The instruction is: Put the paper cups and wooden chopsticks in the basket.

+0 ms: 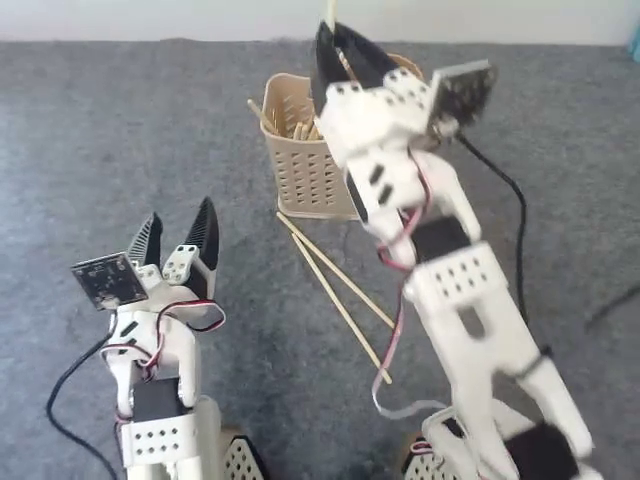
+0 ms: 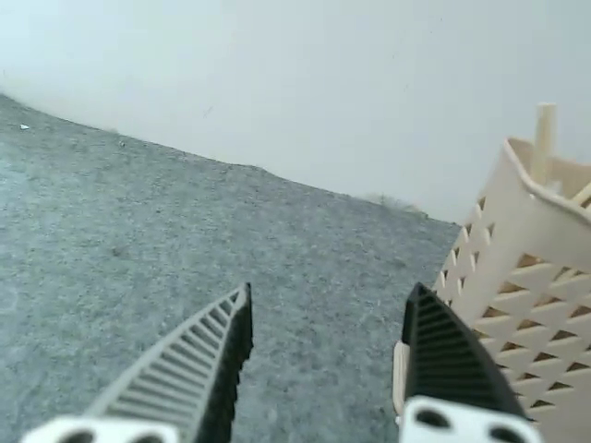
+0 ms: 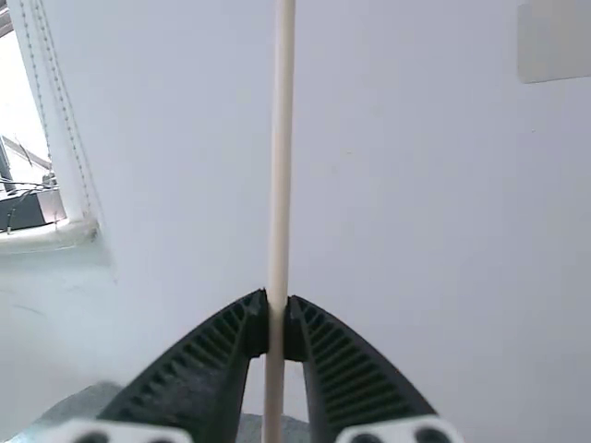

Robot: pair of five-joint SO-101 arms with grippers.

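Grey carpet (image 1: 130,130) covers the table. A beige lattice basket (image 1: 305,185) stands at upper centre. Two wooden chopsticks (image 1: 345,279) lie slanted just below it.

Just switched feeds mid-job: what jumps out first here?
The right gripper holds one chopstick upright over the basket at the far middle. Two more chopsticks lie on the carpet just in front of the basket, and the left gripper sits open at the near left.

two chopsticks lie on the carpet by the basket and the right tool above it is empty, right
No, the right tool is shut on a chopstick, as the right wrist view shows. The two chopsticks do lie on the carpet by the basket.
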